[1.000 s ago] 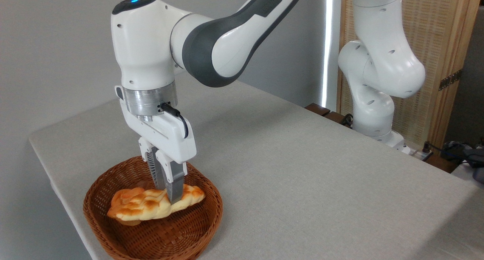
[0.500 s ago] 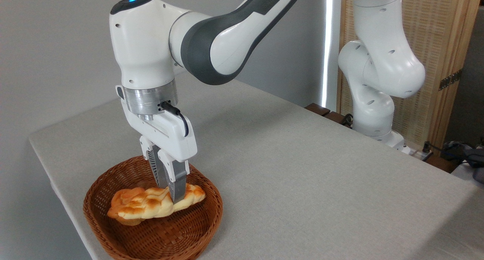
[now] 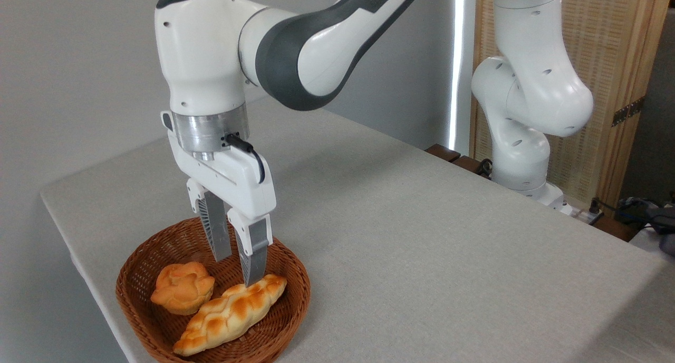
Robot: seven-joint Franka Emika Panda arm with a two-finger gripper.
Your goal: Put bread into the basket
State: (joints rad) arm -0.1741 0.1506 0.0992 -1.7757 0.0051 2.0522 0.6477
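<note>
Gripper [image 3: 238, 270] hung over the basket [image 3: 287, 258], fingers pointing straight down and spread, a plain gap between them, nothing held. The nearer finger [image 3: 254, 256] had its tip just at the upper right end of the bread [image 3: 232, 314]; whether it touched the crust could not be told. The farther finger stood above the basket floor, clear of both loaves.

Bread lay inside the basket, released, flat on the weave. Long braided loaf, golden-brown with darker toasted patches, running diagonally from the right rim area down toward the front rim. Its lower pointed end sat close against the front wall.

Small knotted bun [image 3: 182, 287] also lay in the basket, left of the long loaf and just beside it; contact between the two could not be made out.

Basket itself was round, reddish-brown wicker, and sat near the front left corner of the table [image 3: 422, 236], which was covered in pale grey cloth.

Arm [image 3: 316, 46], white with dark grey joints, reached in from the upper right, blue light lit on top of its wrist. Its base [image 3: 519, 157] stood at the table's far right edge, before a wooden slatted screen [image 3: 606, 62].
</note>
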